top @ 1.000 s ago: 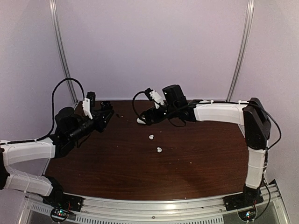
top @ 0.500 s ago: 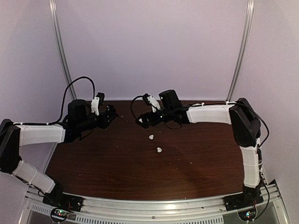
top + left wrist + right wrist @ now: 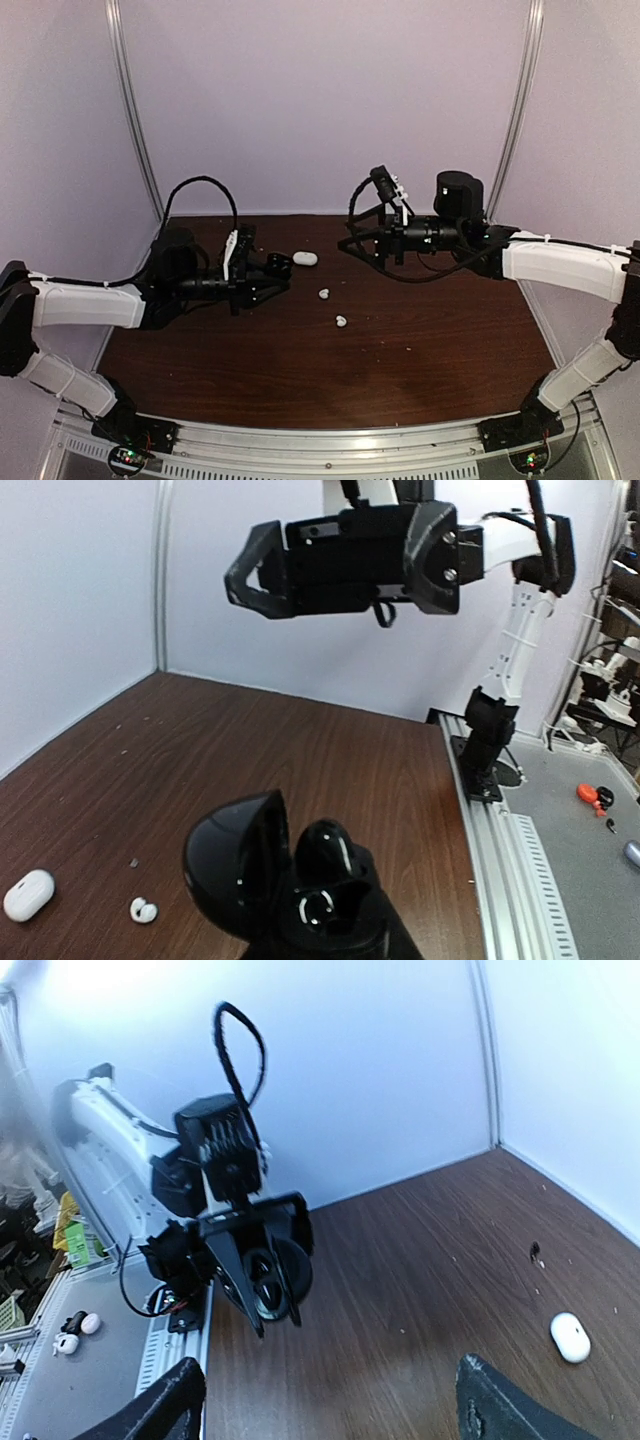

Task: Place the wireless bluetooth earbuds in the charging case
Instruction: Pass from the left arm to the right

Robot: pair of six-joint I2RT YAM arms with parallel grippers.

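The far earbud [image 3: 324, 294] and near earbud [image 3: 341, 321] lie loose mid-surface [image 3: 430, 340], just nearer than the white case [image 3: 305, 259]. We judge them feather-light, hard and slippery, best pinched across the fatter body. The left tool [image 3: 272, 271] is clamped on the open black case [image 3: 240, 875], and the right tool [image 3: 358, 243] hangs with its jaws wide apart, empty.

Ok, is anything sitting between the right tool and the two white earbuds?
Nothing visible does. The right tool hangs open over the table, beyond the far earbud and the near earbud. The white oval case lies left of that line, and the left tool, gripping the open black case, sits further left.
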